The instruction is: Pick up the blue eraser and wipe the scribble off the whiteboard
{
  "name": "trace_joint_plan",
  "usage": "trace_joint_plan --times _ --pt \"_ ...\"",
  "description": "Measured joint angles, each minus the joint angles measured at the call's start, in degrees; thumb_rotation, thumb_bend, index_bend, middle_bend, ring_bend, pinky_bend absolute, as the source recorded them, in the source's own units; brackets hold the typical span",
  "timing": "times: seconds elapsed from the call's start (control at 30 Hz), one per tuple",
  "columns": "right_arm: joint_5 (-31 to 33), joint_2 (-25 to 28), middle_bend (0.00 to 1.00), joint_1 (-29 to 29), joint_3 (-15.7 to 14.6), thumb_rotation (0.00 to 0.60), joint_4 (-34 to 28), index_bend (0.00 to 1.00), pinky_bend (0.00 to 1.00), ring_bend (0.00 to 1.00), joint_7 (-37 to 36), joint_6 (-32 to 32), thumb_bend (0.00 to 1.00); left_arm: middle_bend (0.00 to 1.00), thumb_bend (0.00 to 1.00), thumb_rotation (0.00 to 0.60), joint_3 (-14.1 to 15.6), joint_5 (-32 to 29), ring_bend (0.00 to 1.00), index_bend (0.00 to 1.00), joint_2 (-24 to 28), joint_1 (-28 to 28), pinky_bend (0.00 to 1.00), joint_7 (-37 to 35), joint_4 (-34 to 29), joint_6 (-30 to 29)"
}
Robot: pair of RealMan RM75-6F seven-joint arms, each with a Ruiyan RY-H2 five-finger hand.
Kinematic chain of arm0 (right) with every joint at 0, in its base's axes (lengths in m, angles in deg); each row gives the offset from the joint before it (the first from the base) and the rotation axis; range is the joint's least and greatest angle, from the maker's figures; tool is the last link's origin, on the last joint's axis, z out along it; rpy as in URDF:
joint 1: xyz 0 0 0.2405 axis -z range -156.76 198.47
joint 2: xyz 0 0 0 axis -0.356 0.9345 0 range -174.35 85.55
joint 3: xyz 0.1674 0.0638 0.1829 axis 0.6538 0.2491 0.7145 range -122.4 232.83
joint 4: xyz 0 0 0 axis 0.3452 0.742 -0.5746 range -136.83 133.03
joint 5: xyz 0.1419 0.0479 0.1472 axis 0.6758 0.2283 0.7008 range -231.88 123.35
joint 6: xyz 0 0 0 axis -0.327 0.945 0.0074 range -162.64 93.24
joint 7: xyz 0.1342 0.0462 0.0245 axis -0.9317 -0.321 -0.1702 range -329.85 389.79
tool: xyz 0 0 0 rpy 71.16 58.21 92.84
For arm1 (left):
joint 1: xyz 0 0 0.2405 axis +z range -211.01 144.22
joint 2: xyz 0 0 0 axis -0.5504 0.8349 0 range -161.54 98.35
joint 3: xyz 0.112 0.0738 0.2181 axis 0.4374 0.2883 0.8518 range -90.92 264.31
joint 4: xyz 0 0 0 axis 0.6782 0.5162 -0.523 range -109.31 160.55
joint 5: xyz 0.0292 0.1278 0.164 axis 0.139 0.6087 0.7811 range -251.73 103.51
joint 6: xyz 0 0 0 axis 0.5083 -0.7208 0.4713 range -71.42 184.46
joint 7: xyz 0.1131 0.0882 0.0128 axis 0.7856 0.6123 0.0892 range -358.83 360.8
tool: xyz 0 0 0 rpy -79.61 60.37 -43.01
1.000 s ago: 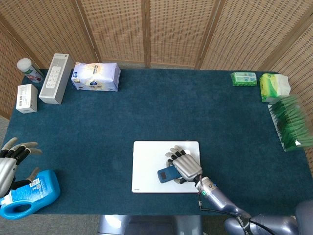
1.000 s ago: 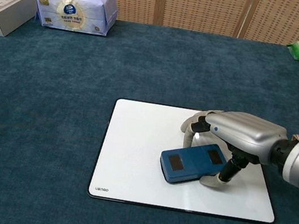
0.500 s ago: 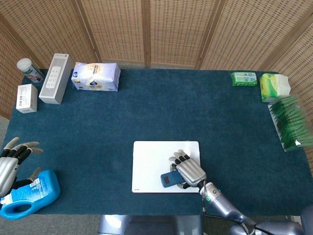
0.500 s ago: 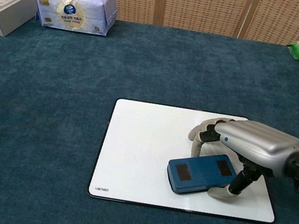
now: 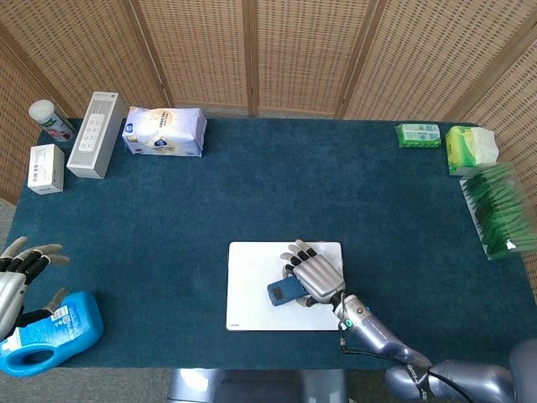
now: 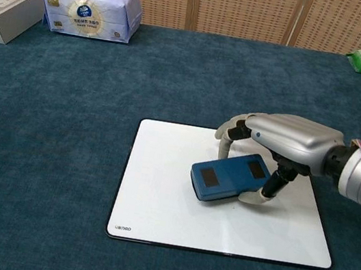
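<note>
glossy white whiteboard (image 6: 161,208) on matt, napped teal cloth (image 6: 65,122); smooth silvery metal-look right hand (image 6: 283,142); matt blue eraser (image 6: 229,176); woven cane screens (image 5: 294,50) along the top.

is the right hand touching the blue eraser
Touching. The chest view shows the right hand arched over the blue eraser, its thumb pressed against the eraser's near edge while it lies on the whiteboard.
</note>
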Motion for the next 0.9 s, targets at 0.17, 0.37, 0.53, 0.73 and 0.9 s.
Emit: trace_joint_plan --times 0.17,0.37,0.53,0.73,0.9 --pt "0.51 0.42 0.19 -0.9 1.12 0.6 0.63 0.56 0.0 0.0 -1.5 -0.94 0.21 0.24 0.43 0.6 0.06 0.13 0.22 0.32 -0.05 0.09 0.07 0.25 -0.23 -0.08" --pt "0.98 0.03 0.19 -0.79 0.31 0.6 1.77 0.56 0.0 0.0 -1.98 -1.31 0.21 0.24 0.43 0.6 0.06 0.15 0.22 0.32 -0.06 0.08 0.07 0.47 -0.39 -0.02" --pt "1.05 -0.69 0.19 0.11 -1.17 0.6 1.99 0.56 0.0 0.0 -1.89 -0.77 0.21 0.24 0.43 0.6 0.0 0.08 0.22 0.32 -0.03 0.0 0.07 0.51 -0.45 0.12" --pt "1.07 -0.61 0.19 1.46 -2.89 0.6 0.84 0.56 0.0 0.0 -1.12 0.21 0.21 0.24 0.43 0.6 -0.09 0.12 0.22 0.32 -0.35 -0.34 0.07 0.39 -0.2 0.63" --pt "0.74 0.45 0.19 3.32 -4.68 0.6 -2.41 0.55 0.0 0.0 1.16 2.89 0.21 0.24 0.43 0.6 -0.17 0.21 0.22 0.32 -0.6 -0.61 0.07 0.2 0.06 0.92"
